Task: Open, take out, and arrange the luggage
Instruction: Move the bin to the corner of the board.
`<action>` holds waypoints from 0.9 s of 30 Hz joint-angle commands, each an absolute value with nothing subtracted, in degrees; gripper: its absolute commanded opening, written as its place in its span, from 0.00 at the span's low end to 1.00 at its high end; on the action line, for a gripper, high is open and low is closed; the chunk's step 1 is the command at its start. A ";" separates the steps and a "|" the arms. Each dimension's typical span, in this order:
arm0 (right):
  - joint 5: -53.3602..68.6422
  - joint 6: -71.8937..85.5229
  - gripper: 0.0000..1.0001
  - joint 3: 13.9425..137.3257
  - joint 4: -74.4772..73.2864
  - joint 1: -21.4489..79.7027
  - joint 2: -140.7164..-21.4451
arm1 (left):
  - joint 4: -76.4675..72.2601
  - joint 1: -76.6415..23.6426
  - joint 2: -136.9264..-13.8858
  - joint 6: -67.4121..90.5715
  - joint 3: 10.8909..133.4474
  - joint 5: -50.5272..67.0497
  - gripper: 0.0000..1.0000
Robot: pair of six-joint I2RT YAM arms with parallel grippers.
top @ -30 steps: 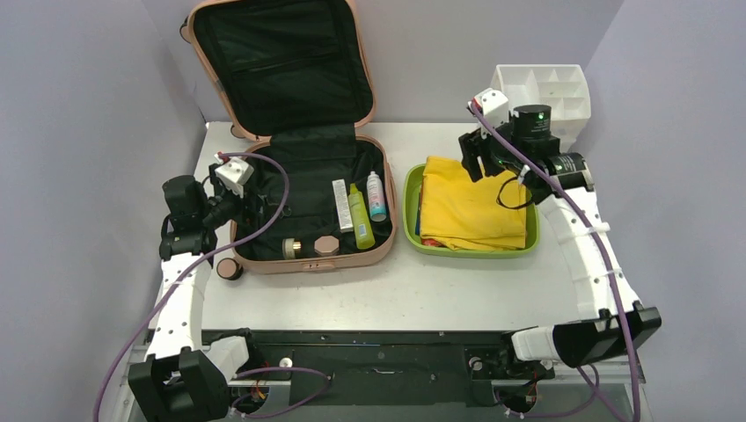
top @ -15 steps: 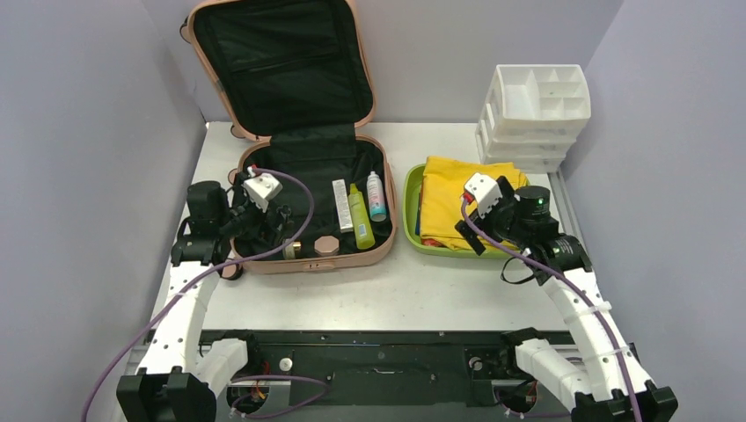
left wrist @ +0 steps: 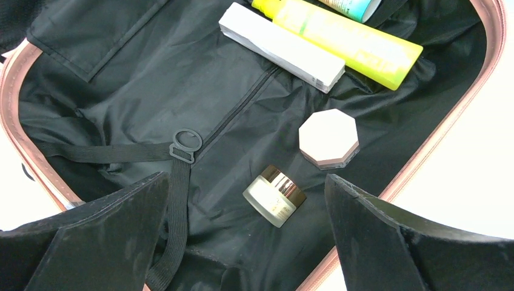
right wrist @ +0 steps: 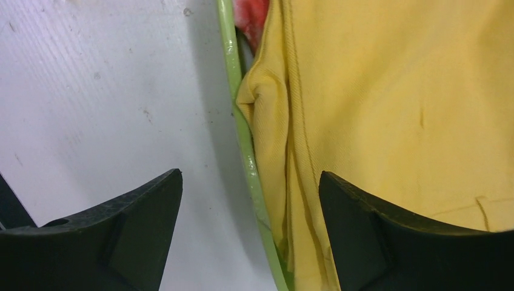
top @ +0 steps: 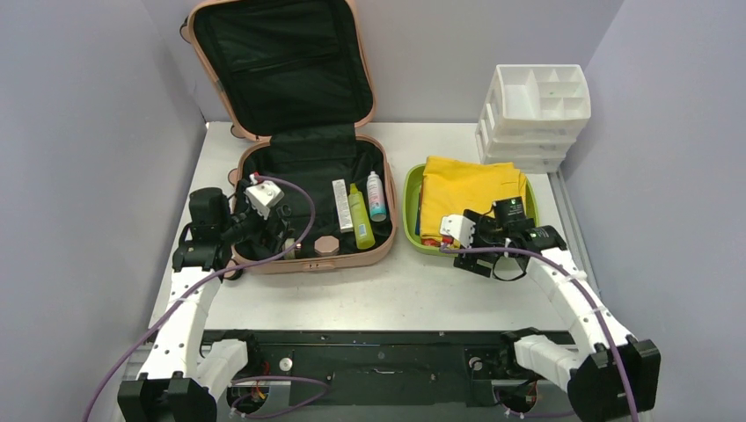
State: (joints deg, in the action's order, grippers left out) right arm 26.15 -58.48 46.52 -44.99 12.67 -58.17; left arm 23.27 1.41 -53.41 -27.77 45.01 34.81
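While the right gripper (right wrist: 251, 173) has swung back from the far side of the lime-green tray (right wrist: 233, 91) to its near rim, the left gripper (left wrist: 245, 182) has moved in from beside the luggage (top: 290, 66) to hang over its lower shell. Both stand spread wide and grasp nothing. Just ahead of the left gripper lies a small glass jar (left wrist: 274, 195) with a copper lid, beyond it a pink octagonal compact (left wrist: 328, 137), farther ahead a white box (left wrist: 282, 46) and a yellow-green bottle (left wrist: 345, 42). The right gripper straddles the tray's rim, with table (right wrist: 91, 91) below one finger and yellow cloth (right wrist: 388, 109) below the other. With the luggage open and the cloth in the tray, I judge the small items come next, the jar likeliest
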 commanded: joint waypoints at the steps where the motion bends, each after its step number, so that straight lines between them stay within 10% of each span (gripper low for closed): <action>1: 28.06 -65.91 0.76 48.22 -46.54 12.11 -64.43 | 22.13 1.13 -52.27 -27.71 44.43 36.41 0.96; 7: 26.42 -67.32 0.73 47.69 -44.49 11.06 -69.57 | 21.69 1.12 -51.28 -27.42 43.76 36.14 0.96; 15: 24.12 -71.22 0.18 50.33 -53.49 7.39 -73.09 | 21.39 1.14 -51.16 -27.25 43.75 36.03 0.96; 27: 18.95 -86.49 0.00 46.08 -68.07 -10.96 -61.31 | 20.75 1.01 -51.39 -26.94 43.77 36.63 0.96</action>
